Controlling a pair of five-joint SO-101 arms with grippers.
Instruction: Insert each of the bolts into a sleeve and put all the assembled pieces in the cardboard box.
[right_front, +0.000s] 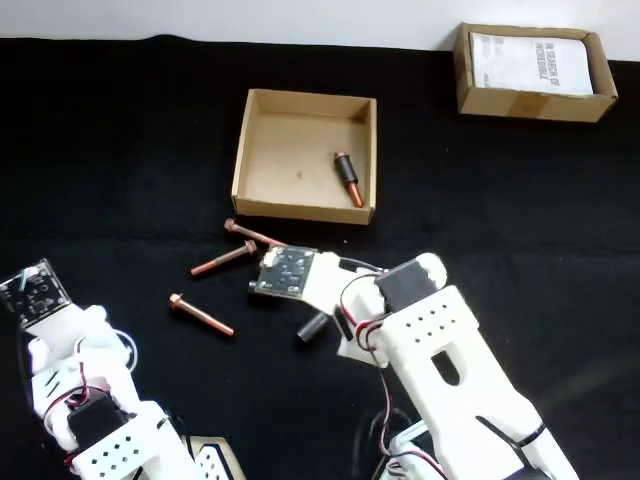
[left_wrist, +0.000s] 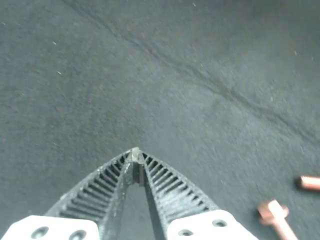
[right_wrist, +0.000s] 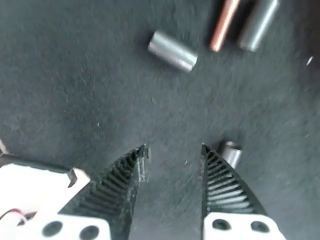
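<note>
Beside a fingertip of the partly open right gripper (right_wrist: 172, 150), a short grey metal sleeve (right_wrist: 231, 152) is seen. The left gripper (left_wrist: 136, 152) is held closed, empty.

printed sheet (right_front: 530, 62) in far cardboard box (right_front: 530, 106), wording too small to read

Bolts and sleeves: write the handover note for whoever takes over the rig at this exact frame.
Left gripper: shut, empty, over bare cloth.
Right gripper: open, empty, with one sleeve beside a fingertip.
Done: one assembled piece lies in the cardboard box.
To do: four loose bolts lie in front of the box, and two more sleeves lie ahead of the right gripper. Each bolt needs inserting and boxing.
</note>
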